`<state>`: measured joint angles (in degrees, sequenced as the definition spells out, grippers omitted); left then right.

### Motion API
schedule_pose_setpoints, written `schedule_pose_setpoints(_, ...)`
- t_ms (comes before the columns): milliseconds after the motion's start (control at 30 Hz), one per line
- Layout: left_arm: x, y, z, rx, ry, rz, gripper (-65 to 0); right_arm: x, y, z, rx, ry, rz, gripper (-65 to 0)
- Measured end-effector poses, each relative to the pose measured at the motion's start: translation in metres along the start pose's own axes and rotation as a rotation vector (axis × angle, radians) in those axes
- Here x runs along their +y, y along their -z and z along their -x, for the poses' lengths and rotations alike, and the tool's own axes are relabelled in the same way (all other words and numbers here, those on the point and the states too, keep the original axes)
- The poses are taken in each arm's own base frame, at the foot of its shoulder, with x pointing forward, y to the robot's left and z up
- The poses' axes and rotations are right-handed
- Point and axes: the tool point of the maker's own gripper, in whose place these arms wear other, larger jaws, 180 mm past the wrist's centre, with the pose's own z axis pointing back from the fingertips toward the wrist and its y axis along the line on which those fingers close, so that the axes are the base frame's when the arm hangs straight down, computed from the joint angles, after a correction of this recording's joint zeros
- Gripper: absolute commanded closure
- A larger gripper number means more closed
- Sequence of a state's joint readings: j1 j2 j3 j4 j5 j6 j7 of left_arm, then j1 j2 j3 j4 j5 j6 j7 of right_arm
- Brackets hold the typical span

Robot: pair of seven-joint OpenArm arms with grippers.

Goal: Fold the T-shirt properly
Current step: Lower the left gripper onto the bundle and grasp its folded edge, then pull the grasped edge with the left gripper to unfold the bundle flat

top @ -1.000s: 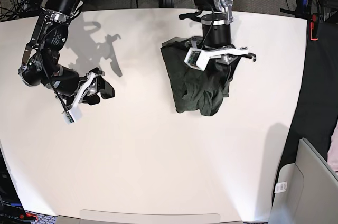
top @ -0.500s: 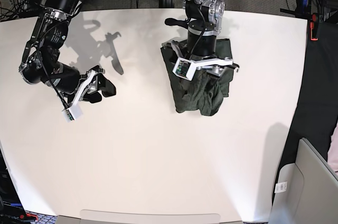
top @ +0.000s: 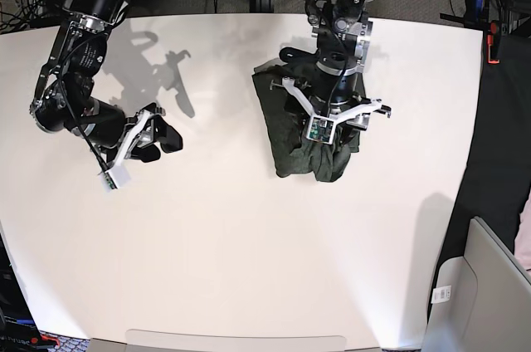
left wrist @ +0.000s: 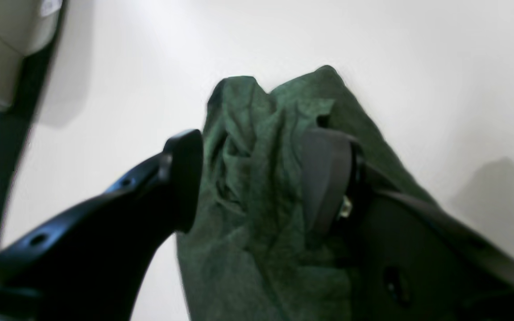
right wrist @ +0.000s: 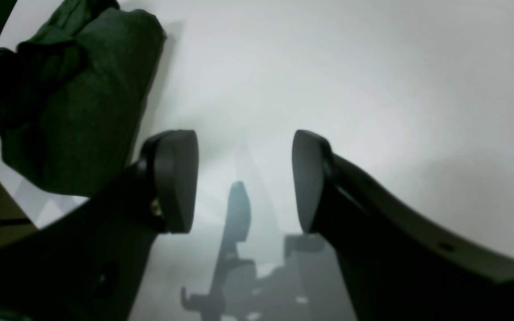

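**Operator:** Where the garment lies bunched, what do I need to know before the next move?

**Technician:** You have the T-shirt [top: 309,132] in a crumpled heap on the far right part of the table [top: 249,244], its long axis running from the far edge toward you. Wrinkles and loose lobes show in the left wrist view [left wrist: 257,178]; in my judgement the fold is not yet tidy.

**Operator:** Which arm is closer?

**Technician:** Your left gripper [top: 336,124] hangs directly over the heap. Its jaws stand spread, straddling a ridge of fabric, and neither pad presses cloth against the other. Whether the right-hand pad touches the cloth cannot be told. Your right gripper [top: 149,140] is well apart on the other side of the table, jaws spread over bare surface with nothing between them [right wrist: 243,178]; from there the shirt sits far off toward the upper left of its view [right wrist: 74,89].

**Operator:** And the surroundings?

**Technician:** Plain white tabletop, cables behind the far edge, a grey lidded bin [top: 481,286] at the near right corner
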<state>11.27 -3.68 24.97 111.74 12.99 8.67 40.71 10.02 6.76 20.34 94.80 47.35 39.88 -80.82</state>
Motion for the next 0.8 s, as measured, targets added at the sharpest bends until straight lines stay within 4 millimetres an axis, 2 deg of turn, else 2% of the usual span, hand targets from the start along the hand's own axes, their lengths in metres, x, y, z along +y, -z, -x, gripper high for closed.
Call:
schedule_pose_setpoints(167, 0.000, 0.001, 0.010, 0.050, -0.072, 0.031, -34.4, -0.001, -0.001, 0.000, 0.001, 0.000, 0.004, -33.7)
schedule_pose_setpoints(367, -0.010, 0.000, 0.019, 0.105, -0.134, 0.088, -33.0, -0.002, -0.001, 0.000, 0.002, -0.001, 0.005, -33.7)
schedule_pose_setpoints(567, -0.015, -0.001, 0.020, 0.110, -0.164, 0.113, -20.1, -0.001, -0.001, 0.000, 0.001, 0.000, 0.004, -33.7)
schedule_pose_setpoints(733, -0.015, -0.001, 0.020, 0.110, -0.166, 0.115, -5.2, -0.001, -0.001, 0.000, 0.001, 0.000, 0.004, -33.7)
schedule_pose_setpoints(800, -0.012, 0.000, 0.020, 0.112, -0.173, 0.109, -2.2, -0.001, -0.001, 0.000, 0.001, 0.000, 0.004, -33.7)
